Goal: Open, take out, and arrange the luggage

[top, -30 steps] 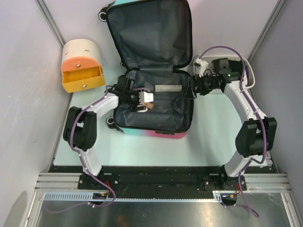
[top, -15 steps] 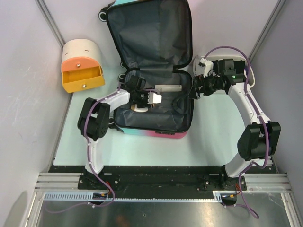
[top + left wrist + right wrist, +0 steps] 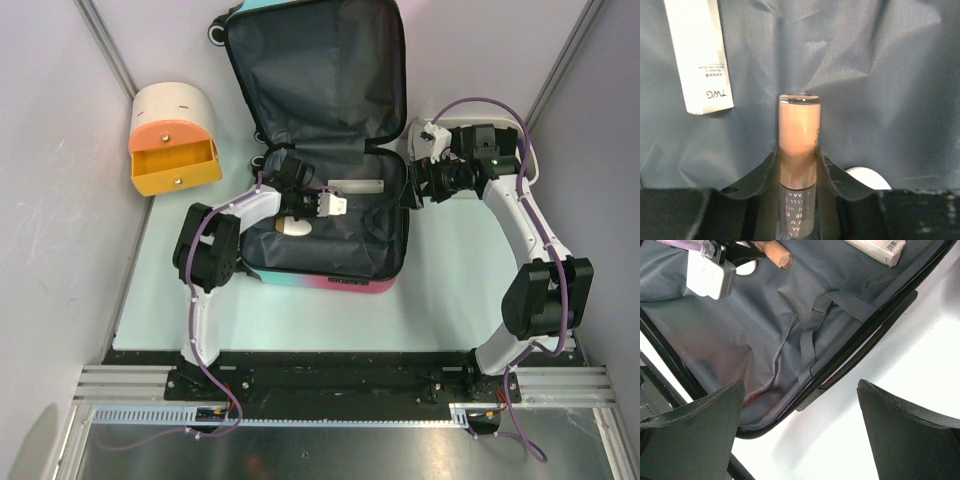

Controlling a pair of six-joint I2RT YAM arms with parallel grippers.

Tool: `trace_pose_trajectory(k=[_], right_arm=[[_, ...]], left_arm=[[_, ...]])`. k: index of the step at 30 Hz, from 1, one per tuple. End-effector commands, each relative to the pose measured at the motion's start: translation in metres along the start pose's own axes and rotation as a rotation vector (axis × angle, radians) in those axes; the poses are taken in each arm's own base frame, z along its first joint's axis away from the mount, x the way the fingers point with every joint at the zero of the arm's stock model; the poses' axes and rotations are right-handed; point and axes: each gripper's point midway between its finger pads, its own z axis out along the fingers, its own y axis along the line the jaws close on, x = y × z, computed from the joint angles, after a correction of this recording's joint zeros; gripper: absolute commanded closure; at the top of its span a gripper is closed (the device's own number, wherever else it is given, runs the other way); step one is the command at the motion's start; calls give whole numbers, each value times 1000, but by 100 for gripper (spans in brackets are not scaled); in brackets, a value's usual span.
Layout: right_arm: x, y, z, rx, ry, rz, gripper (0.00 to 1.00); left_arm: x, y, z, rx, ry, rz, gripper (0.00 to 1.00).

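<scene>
While the left hand [image 3: 798, 167] grips a peach cylindrical tube [image 3: 799, 125] over the open pink-to-teal hard-shell suitcase [image 3: 350, 235], the right hand [image 3: 800, 410] gapes wide at its rim.

The luggage [image 3: 320, 90] is dark grey inside, its shell edge running pink to teal, wheels black; the tube [image 3: 799, 127] peach-beige, clear-tipped; the carton [image 3: 699, 55] white with grey lettering; the drawer box [image 3: 172, 135] cream and orange; the table [image 3: 450, 290] pale mint.

A cream-and-orange drawer box [image 3: 172, 138], drawer open, stands on the pale table [image 3: 455, 275].
</scene>
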Motion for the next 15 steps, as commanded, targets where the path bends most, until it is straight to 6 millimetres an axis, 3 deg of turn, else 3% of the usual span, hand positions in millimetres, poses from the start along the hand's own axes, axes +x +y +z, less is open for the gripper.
trace_pose_trajectory(k=[1, 5, 9, 11, 13, 14, 15], right_arm=[[-11, 0, -2, -6, -31, -16, 0], [-11, -2, 0, -11, -31, -11, 0], [-14, -1, 2, -17, -34, -15, 0], [-13, 0, 3, -22, -33, -10, 0], [-12, 0, 5, -32, -30, -5, 0], [-12, 2, 6, -39, -30, -3, 0], [-12, 1, 8, -41, -29, 0, 0]], left_arm=[[-46, 52, -42, -146, -86, -13, 73], [-69, 68, -93, -230, -131, -9, 93], [-77, 81, -152, -324, -179, -70, 100], [-69, 83, -182, -366, -191, -92, 99], [-52, 78, -187, -375, -158, -94, 82], [-50, 77, -187, -375, -146, -88, 63], [-49, 76, -184, -371, -139, -76, 57]])
